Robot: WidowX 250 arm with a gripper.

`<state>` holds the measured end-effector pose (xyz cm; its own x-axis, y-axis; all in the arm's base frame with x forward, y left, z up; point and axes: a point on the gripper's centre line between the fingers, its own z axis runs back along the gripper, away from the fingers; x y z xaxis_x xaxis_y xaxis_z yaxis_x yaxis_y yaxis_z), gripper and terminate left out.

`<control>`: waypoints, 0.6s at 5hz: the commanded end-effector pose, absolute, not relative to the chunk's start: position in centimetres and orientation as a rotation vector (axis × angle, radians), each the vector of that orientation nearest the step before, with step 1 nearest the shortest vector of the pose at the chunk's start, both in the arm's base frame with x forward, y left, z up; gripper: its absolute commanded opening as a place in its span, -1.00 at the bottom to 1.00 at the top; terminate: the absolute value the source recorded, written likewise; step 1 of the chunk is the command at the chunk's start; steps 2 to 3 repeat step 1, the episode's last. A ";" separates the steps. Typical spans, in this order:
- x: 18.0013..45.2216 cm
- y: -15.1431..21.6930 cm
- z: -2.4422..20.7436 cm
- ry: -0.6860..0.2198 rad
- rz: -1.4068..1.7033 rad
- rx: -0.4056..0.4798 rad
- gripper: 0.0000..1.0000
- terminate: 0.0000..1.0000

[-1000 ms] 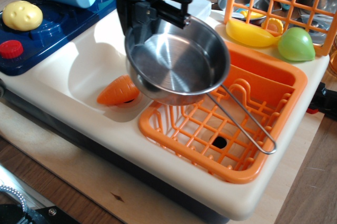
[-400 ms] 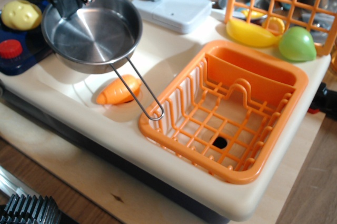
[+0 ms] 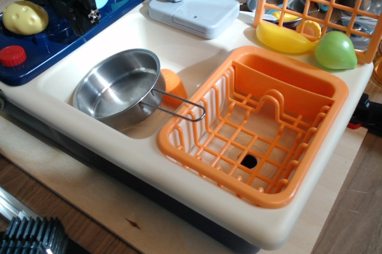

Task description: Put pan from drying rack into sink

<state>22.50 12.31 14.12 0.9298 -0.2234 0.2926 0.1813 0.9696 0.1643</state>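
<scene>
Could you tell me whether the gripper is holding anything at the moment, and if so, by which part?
Nothing is held. The gripper is up over the stovetop, apart from the pan, which lies in the sink.

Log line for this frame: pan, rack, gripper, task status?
round shiny steel pan: in cream-white sink, tilted on orange toy carrot | orange plastic drying rack: no dishes | black gripper: clear of pan, jaw state unclear | placement: looks done

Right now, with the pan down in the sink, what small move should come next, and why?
Probably just lift the gripper clear. The pan already lies in the sink, partly on an orange toy, and the drying rack holds no pan.
</scene>
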 end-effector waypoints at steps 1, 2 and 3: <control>22.6 12.5 15.0 -0.345 -0.218 0.158 1.00 1.00; 22.6 12.5 15.0 -0.345 -0.218 0.158 1.00 1.00; 22.6 12.5 15.0 -0.345 -0.218 0.158 1.00 1.00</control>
